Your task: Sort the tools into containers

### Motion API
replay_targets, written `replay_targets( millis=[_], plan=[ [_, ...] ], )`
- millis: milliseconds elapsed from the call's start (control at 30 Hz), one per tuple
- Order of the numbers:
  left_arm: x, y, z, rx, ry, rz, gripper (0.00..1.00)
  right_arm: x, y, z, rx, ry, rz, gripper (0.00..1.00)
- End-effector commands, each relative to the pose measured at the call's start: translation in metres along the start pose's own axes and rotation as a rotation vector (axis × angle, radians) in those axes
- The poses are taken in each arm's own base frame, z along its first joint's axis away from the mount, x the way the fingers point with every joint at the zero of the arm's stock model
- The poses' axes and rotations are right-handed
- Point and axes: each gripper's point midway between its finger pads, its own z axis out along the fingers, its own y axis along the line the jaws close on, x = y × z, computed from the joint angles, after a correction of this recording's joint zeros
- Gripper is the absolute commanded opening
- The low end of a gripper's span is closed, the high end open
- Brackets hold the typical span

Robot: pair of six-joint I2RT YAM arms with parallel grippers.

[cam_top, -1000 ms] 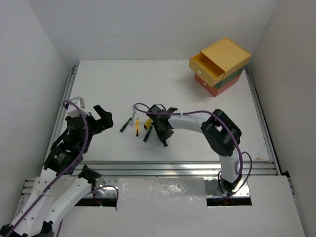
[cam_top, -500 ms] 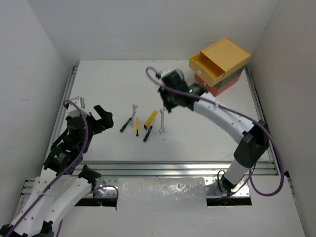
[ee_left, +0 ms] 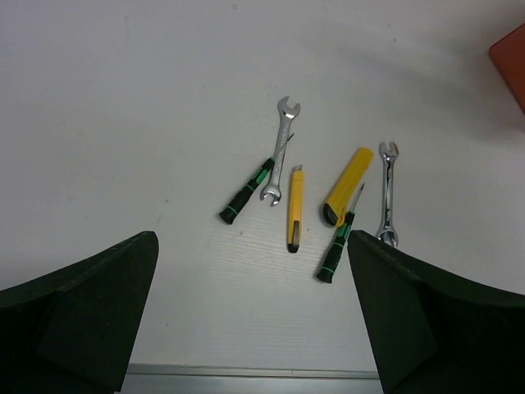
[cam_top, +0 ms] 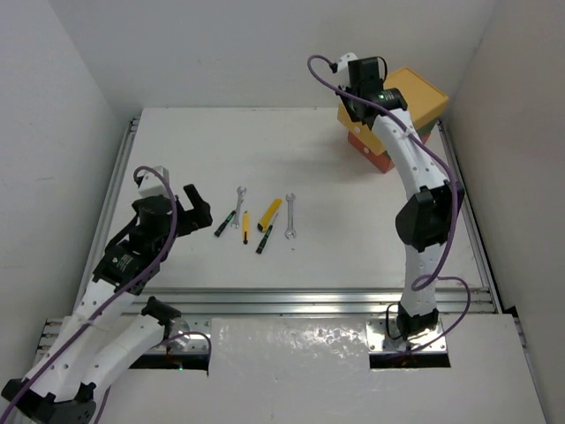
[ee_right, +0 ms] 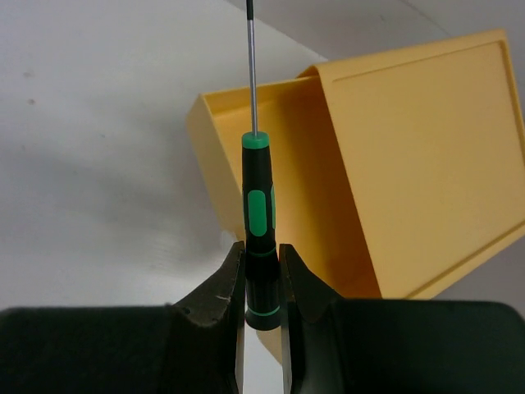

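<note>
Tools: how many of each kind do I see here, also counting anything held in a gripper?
wrenches: 2
black-green screwdrivers: 3, one of them held in the right gripper
thin yellow cutter: 1
flat yellow cutter: 1
Total: 7

The right arm (cam_top: 413, 168) reaches far right, and the right gripper (ee_right: 262, 261) pinches a screwdriver (ee_right: 260, 205). The left arm (cam_top: 119, 265) bends near left, with the 2 fingers of the left gripper (cam_top: 192, 205) wide apart.
</note>
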Motion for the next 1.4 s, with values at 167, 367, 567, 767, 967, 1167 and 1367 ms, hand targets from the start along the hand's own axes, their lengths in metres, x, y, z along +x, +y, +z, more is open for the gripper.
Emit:
replay_targets(
  millis=[167,367,567,767,967,1167,1367],
  plan=[
    [-0.006,-0.011,0.003,0.036,-0.01,0.01,1.0,0.008,-0.04,0.008,0.07,0.008,-0.039,0.04],
    [-0.005,-0.011,0.003,0.036,-0.007,0.011,1.0,0.008,-0.049,0.002,0.068,-0.005,-0.009,0.05],
    [-0.006,-0.011,0.002,0.037,-0.012,0.009,1.0,0.03,-0.046,0.01,0.058,0.058,0.0,0.36],
    [-0.007,-0.01,0.001,0.037,-0.014,0.008,1.0,-0.005,-0.04,-0.03,0.027,-0.03,0.099,0.58],
    [-0.011,-0.005,0.0,0.008,-0.032,-0.006,1.0,-0.005,0.071,-0.095,-0.098,-0.077,0.269,0.67],
    [-0.022,0.009,-0.01,-0.052,-0.088,-0.052,1.0,0.087,0.208,-0.106,-0.166,0.029,0.561,0.69],
    [-0.025,0.009,-0.015,-0.037,-0.109,-0.063,1.0,0.12,0.313,-0.118,-0.1,0.091,0.559,0.69]
  ],
)
